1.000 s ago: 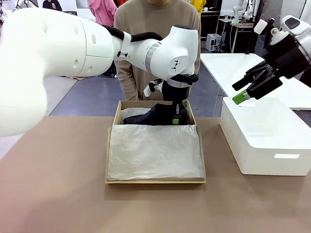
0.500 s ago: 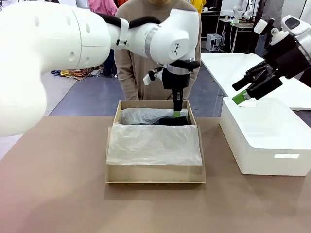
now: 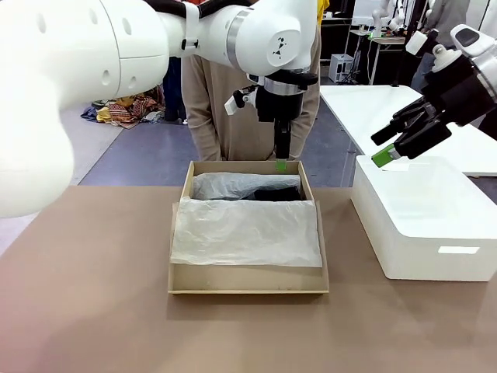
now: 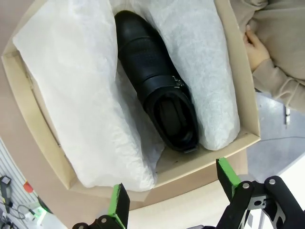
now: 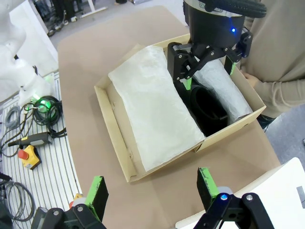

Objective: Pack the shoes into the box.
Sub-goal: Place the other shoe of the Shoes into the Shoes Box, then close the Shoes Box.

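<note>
Front view: I see my left gripper [image 3: 281, 162] hanging just above the far right corner of the box [image 3: 248, 289], its fingers spread with nothing between them. One black shoe [image 4: 152, 81] lies inside along the far wall, nested in white tissue [image 3: 245, 233], its heel end toward the right. More tissue covers the near part of the box. My right gripper [image 3: 388, 151] hovers over a white bin [image 3: 423, 225] at the right, jaws spread and empty. A person [image 3: 213, 85] stands at the far side, one hand [image 4: 255, 50] close by the box's far wall.
</note>
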Controlling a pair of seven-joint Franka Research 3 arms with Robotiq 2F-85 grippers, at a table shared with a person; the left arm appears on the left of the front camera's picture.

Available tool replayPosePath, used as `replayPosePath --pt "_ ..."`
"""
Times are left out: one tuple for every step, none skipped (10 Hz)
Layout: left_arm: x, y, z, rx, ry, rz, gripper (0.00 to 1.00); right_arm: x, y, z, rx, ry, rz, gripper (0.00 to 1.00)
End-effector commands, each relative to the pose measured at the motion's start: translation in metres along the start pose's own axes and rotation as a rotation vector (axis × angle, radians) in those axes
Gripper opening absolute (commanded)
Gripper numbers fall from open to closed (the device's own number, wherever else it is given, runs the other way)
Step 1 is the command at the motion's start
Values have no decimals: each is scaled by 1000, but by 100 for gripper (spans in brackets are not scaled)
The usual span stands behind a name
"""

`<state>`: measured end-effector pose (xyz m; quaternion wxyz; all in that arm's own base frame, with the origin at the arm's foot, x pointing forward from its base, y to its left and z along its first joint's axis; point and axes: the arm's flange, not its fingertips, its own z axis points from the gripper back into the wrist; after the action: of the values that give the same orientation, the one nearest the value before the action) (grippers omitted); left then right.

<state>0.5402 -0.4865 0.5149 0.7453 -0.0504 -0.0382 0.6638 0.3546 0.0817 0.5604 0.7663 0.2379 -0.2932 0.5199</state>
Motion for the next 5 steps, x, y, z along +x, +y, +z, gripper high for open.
replayPosePath --pt "-2 2 -2 3 -2 -3 100 1 -2 -2 12 -36 19 100" --pt "-2 2 -2 3 -2 -3 100 1 -2 -2 12 -36 19 100" --pt "-2 2 -2 3 -2 -3 100 1 -2 -2 12 -36 19 100" --pt "-2 2 -2 3 -2 -3 100 1 -2 -2 12 -36 19 100" --pt "-2 2 -2 3 -2 -3 100 1 -2 -2 12 -36 19 100"
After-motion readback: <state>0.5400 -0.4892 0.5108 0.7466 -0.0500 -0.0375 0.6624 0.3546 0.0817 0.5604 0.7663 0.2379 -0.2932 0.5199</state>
